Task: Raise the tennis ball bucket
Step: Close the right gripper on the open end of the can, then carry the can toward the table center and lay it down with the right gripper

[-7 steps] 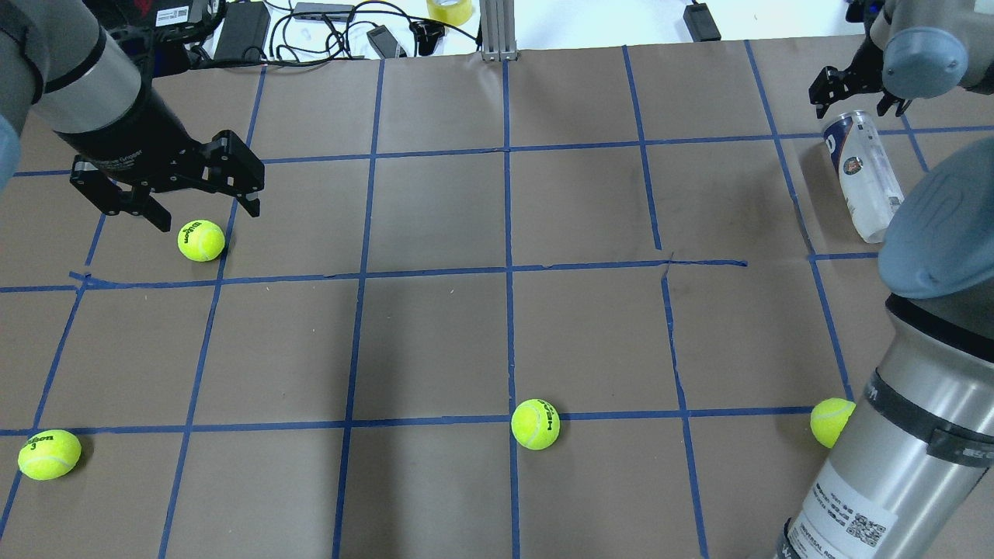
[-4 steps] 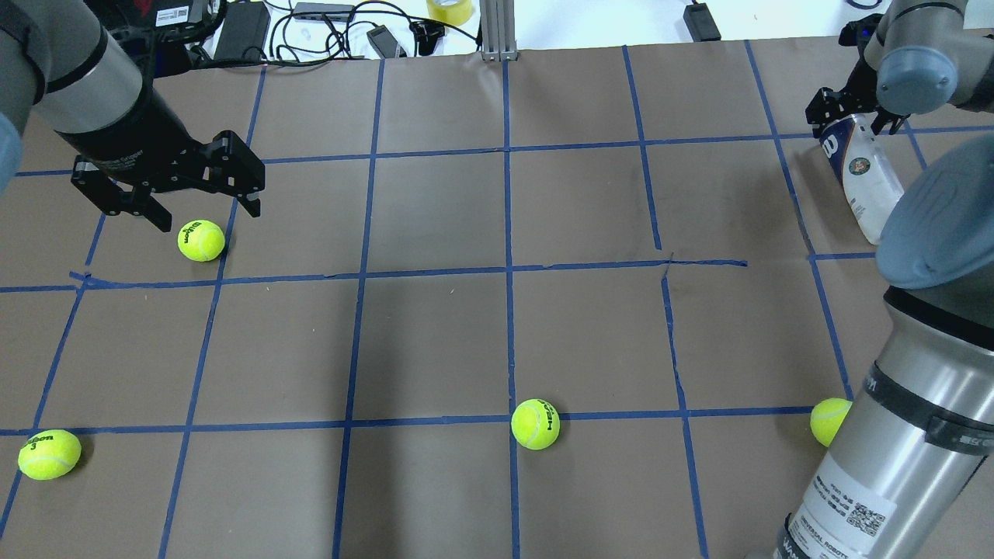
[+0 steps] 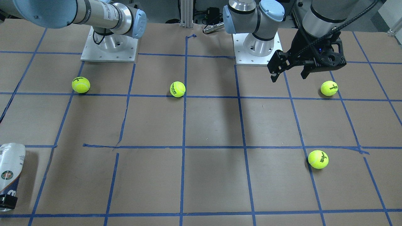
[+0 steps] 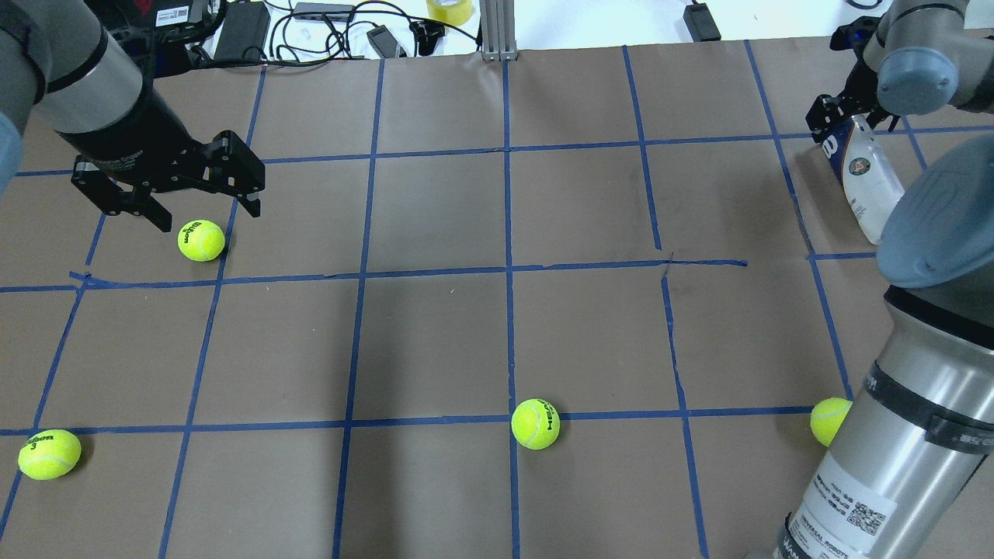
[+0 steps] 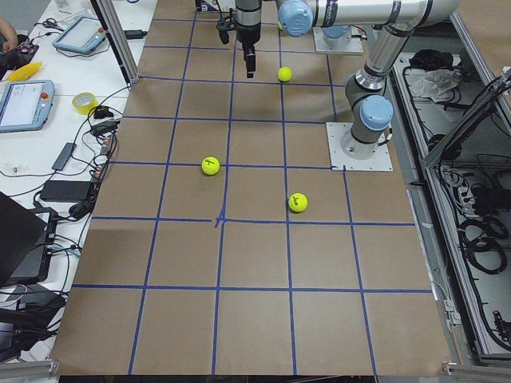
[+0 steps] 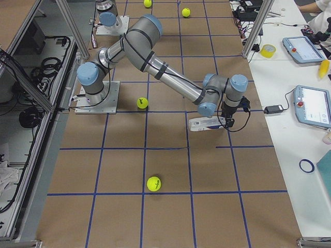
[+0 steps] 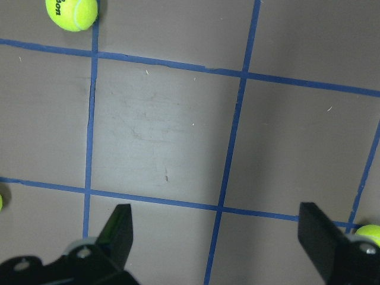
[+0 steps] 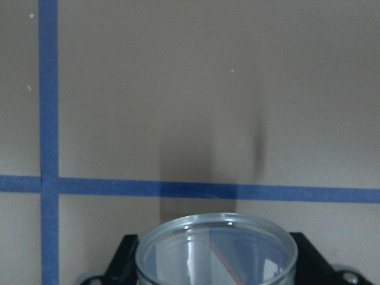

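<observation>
Grasp stage of the lift. The tennis ball bucket [image 4: 862, 178] lies on its side on the table [image 4: 435, 217], with no part of it raised yet.

The right gripper [image 8: 215, 256] sits at the bucket's navy-labelled end. In the right wrist view its fingers [image 8: 126, 256] sit on both sides of the round rim. How firmly the claw presses, if at all, cannot be told from these views.

The left gripper [image 3: 289, 76] hangs well apart from the bucket, on the far side of the table from it, with its claw spread wide and holding nothing. A tennis ball [image 4: 201, 240] rests just beside that gripper. The ball nearest the bucket [image 4: 829, 421] is also well apart from it and should not get in the way.

Judged step: gripper placed at one end, firmness of any grip not known, lift not begun.

The next move calls for you to make sure of a secure pinch, then raise the right gripper straight up. Expect the free, clear end of the bucket to swing down as it leaves the table, since the hold is at one end. Thin clear plastic may flex or slip, so rise slowly.
</observation>
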Controlling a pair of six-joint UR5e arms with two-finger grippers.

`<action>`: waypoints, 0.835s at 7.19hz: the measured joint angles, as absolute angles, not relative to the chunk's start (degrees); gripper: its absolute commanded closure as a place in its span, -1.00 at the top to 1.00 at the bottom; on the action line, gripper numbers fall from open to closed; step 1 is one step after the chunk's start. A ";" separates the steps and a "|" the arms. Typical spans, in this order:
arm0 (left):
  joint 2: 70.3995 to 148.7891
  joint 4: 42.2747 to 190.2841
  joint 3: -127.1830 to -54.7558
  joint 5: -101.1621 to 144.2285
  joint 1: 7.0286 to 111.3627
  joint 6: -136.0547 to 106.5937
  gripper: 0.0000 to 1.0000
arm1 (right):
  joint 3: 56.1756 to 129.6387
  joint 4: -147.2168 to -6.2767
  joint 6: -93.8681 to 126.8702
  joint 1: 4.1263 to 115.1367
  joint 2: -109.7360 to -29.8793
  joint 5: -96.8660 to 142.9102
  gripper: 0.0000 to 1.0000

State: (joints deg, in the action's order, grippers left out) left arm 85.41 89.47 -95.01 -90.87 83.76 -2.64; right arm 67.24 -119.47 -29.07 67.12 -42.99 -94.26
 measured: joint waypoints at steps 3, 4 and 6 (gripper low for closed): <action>85.43 89.51 -95.22 -90.97 83.76 -2.67 1.00 | 67.92 -119.12 -35.28 66.73 -43.09 -91.96 0.64; 85.39 89.44 -95.47 -90.93 83.76 -2.75 1.00 | 68.00 -119.01 -36.85 66.55 -43.27 -91.76 0.57; 85.28 89.39 -95.74 -90.89 83.76 -2.89 1.00 | 67.99 -117.41 -37.87 66.48 -45.04 -88.68 0.41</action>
